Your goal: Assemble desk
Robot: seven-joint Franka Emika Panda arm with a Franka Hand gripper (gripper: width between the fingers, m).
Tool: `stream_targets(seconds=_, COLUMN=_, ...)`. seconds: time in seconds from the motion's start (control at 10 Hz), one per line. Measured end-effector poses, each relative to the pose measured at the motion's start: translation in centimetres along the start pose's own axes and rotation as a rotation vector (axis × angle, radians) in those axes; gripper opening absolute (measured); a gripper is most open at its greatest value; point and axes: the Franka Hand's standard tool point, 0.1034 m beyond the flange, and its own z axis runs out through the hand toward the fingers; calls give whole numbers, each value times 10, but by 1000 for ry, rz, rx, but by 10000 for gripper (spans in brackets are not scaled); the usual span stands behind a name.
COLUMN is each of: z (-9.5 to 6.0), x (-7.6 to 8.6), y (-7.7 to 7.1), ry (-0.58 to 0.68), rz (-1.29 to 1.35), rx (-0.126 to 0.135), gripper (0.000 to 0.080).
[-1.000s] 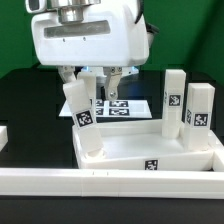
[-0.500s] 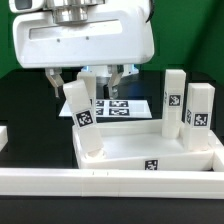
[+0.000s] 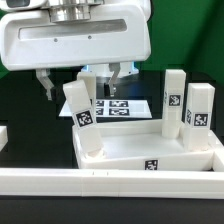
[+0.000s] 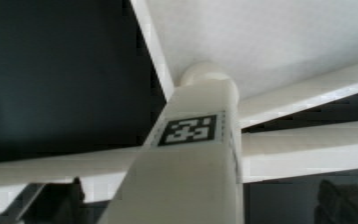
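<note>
Although the two-finger claw [image 3: 82, 78] hangs with its jaws spread wide and nothing gripped between them, the leaning white square plastic block leg [image 3: 83, 118] reaches up into it, the leg's top lying inside the gap between the fingers and somewhat toward the exterior view's left finger. Long axis of that leg: near vertical, tilted with its top toward the exterior view's left; its foot sits at the left near corner of the wide white rimmed tray-like desk top [image 3: 190, 150]. Judgement: any coming grasp turns on closing on the leg's upper end, fingers straddling its narrow faces. Wrist view agrees: the leg [image 4: 197, 130] runs lengthwise away from the camera, fingertips dark at either side of its near end. Two further upright white block legs [image 3: 174, 102] [image 3: 199, 113] stand at the tray's right side, well apart from the claw. Markings: each leg and the tray's front rim carries a black-and-white square tag; the flat white marker board [image 3: 125, 106] behind shows more tags. No brand or legible writing found.
</note>
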Motion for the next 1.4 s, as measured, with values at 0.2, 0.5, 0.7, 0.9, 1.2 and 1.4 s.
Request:
stream_targets(seconds=0.2, z=-1, x=3, y=-1, ry=2, rz=-58, rx=-5, gripper=649)
stream_targets(seconds=0.5, z=-1, x=2, y=-1, ry=1, rz=-56, rx=-5, gripper=396)
stream_targets(seconds=0.7, z=-1, x=2, y=-1, ry=2, rz=-56, rx=-6, gripper=291)
stream_targets(seconds=0.9, z=-1, x=2, y=-1, ry=2, rz=-56, rx=-6, gripper=291)
stream_targets(seconds=1.2, z=-1, x=2, y=-1, ry=3, rz=-20, rx=-5, gripper=291)
stream_targets(seconds=1.4, z=0, x=2, y=0, ry=10, rz=212, rx=-3, gripper=291)
